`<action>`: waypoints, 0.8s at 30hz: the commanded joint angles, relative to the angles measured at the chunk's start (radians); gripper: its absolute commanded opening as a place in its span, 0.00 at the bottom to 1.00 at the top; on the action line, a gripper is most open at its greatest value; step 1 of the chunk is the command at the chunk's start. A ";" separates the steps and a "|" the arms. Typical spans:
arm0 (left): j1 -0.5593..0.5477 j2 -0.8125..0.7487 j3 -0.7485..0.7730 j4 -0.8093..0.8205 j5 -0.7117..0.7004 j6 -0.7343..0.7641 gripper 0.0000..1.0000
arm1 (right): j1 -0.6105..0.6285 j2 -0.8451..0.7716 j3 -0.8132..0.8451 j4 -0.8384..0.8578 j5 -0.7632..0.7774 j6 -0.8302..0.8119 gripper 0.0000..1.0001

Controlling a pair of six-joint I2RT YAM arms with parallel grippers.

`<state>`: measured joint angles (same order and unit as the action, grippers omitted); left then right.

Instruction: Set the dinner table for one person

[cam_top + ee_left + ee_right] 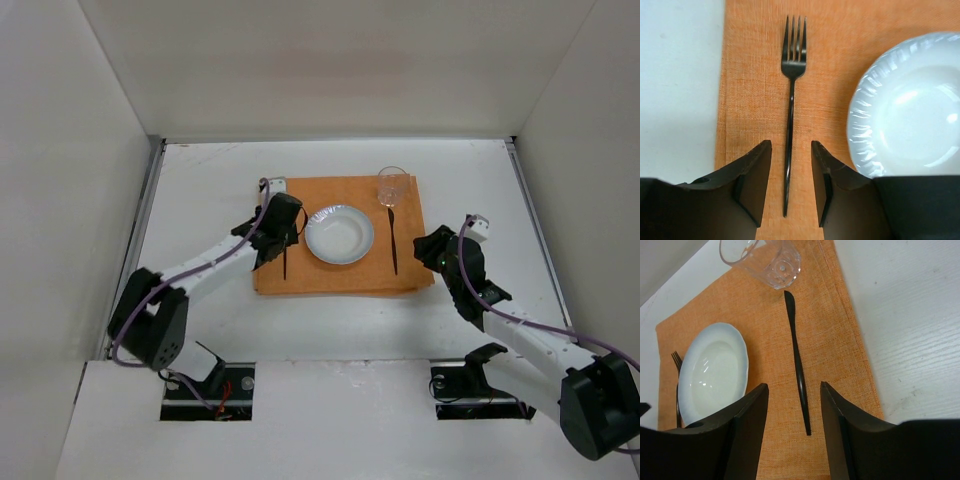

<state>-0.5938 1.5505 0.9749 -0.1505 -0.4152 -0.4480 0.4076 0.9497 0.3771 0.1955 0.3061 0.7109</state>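
The white dinner table [200, 200] bears an orange placemat [340, 278]. On the mat lie a white plate [339, 234], a black fork [285, 265] to its left, a black knife [394, 245] to its right and a clear glass [392, 186] at the far right corner. My left gripper [280, 232] hovers over the fork. In the left wrist view it [791, 145] is open, with the fork's handle [790, 125] lying untouched between the jaws. My right gripper [432, 250] is open [794, 385] and empty just to the right of the knife [797, 360].
White walls enclose the table on the left, the back and the right. Thin metal rails [148, 220] run along its side edges. Bare tabletop [910, 315] lies right of the placemat and also left of it [675, 75].
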 commanded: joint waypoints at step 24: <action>0.398 -0.787 -0.562 -0.050 0.113 -0.333 0.42 | -0.065 -0.193 -0.067 0.050 0.145 0.056 0.60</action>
<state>-0.2173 0.7757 0.4339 -0.2058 -0.3649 -0.7521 0.3496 0.7734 0.3210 0.1951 0.4114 0.7509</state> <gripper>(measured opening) 0.415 0.599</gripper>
